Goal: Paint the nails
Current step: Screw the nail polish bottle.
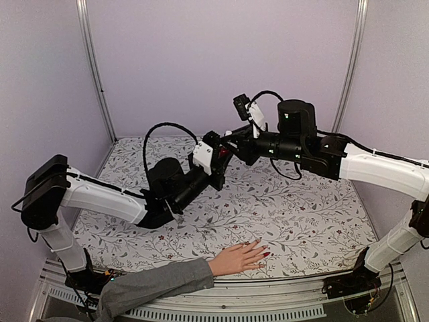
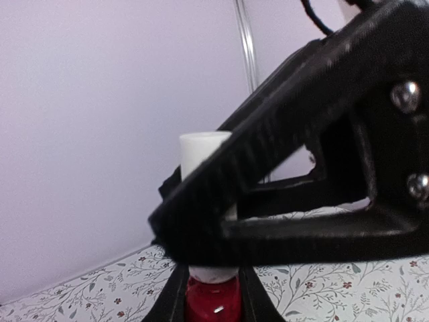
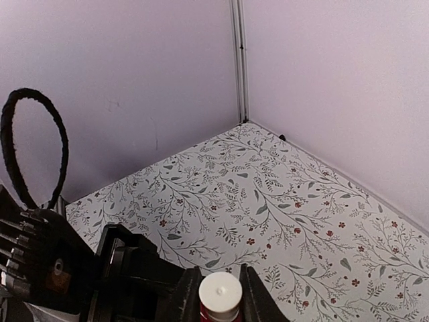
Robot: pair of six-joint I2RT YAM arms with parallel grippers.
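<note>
A pale hand in a grey sleeve lies flat near the table's front edge, fingers pointing right. Its nails are tiny and some look glossy red. High over the middle of the table my left gripper is shut on a small red bottle. My right gripper meets it from the right, its fingers opening on either side of the bottle's white cap. Both grippers are far behind the hand.
A floral-patterned cloth covers the table, with lilac walls on three sides and a corner post. A black cable loop rises above the left arm. The grey sleeve runs along the front edge.
</note>
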